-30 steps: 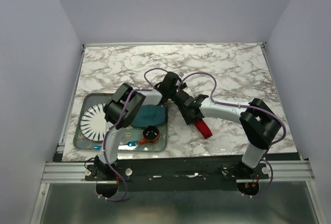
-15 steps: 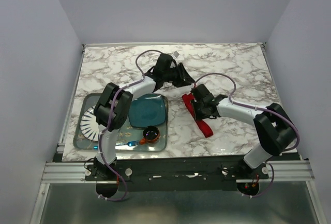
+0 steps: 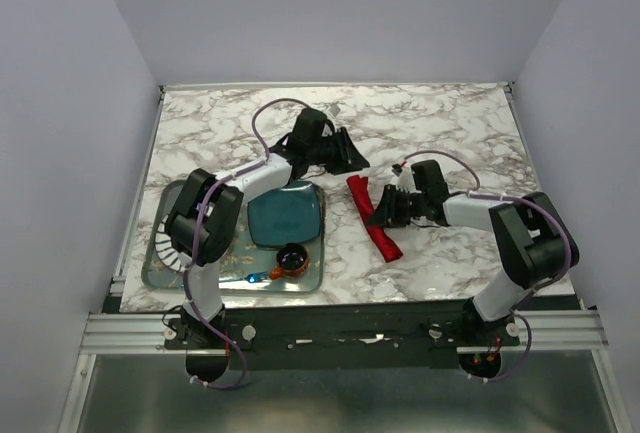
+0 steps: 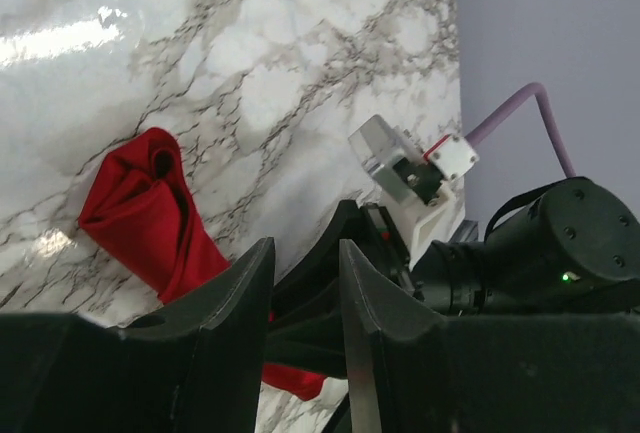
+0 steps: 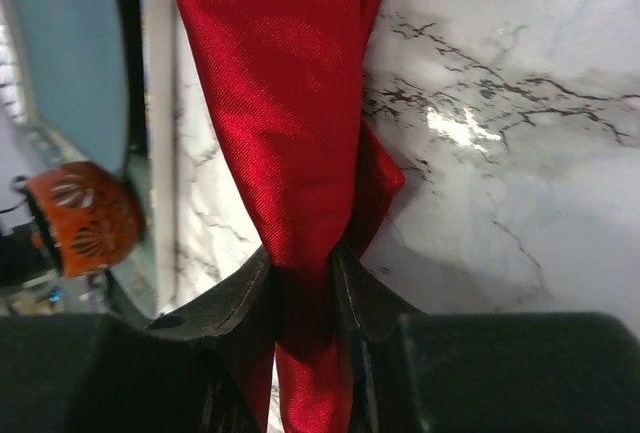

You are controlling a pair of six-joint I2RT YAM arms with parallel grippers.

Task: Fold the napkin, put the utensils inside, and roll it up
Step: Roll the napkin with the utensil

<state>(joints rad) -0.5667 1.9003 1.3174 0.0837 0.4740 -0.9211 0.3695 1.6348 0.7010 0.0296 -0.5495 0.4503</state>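
The napkin (image 5: 285,103) runs off the right wrist view's top edge (its lower end runs between the right tool's fingers and off the bottom edge).

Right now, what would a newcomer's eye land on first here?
The bright red napkin, rolled into a long strip, stands out at the middle of the white marble table. The right gripper is clamped on it. Left of it, a tray holds a teal plate and a small orange cup.

We're looking into a robotics lab test cell here: a marble-patterned table (image 3: 450,123) boxed in by plain lavender walls (image 3: 60,103) on its left, right and far sides. Along the table's near edge runs an aluminium rail (image 3: 340,331), with the left arm (image 3: 255,175) and right arm (image 3: 470,211) bolted there, purple cables looping over both.
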